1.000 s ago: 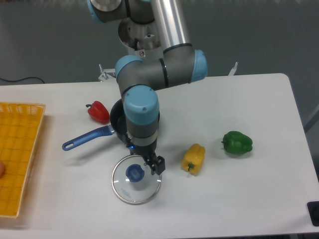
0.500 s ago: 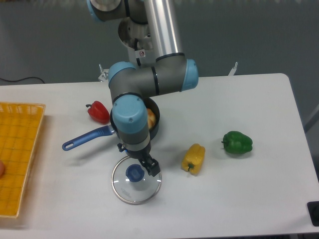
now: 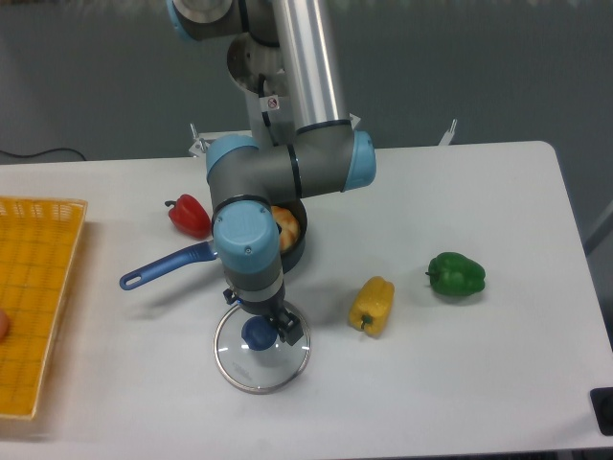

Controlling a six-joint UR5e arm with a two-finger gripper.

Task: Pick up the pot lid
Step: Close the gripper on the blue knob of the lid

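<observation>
Can see the pot lid (image 3: 278,372) lying flat on the white table (image 3: 431,393), in the lower middle of the view, made of clear glass with a thin shiny rim (image 3: 229,379). Is round in outline, so cannot name a long axis across it. Points upward with its dark blue knob (image 3: 256,335), having the central axis about upright from the table.

At the gripper (image 3: 260,314), can see two fingertips standing apart, low above the lid and close to the knob, one toward upper left and one toward lower right of the view. Cannot tell if either is touching the knob.

Behind the lid, partly covered by the arm (image 3: 335,158), can see a black pan (image 3: 296,247), with its blue handle (image 3: 168,265) pointing to lower left. To the right of the lid, can see a yellow pepper (image 3: 372,307), and farther right a green pepper (image 3: 456,274).
</observation>
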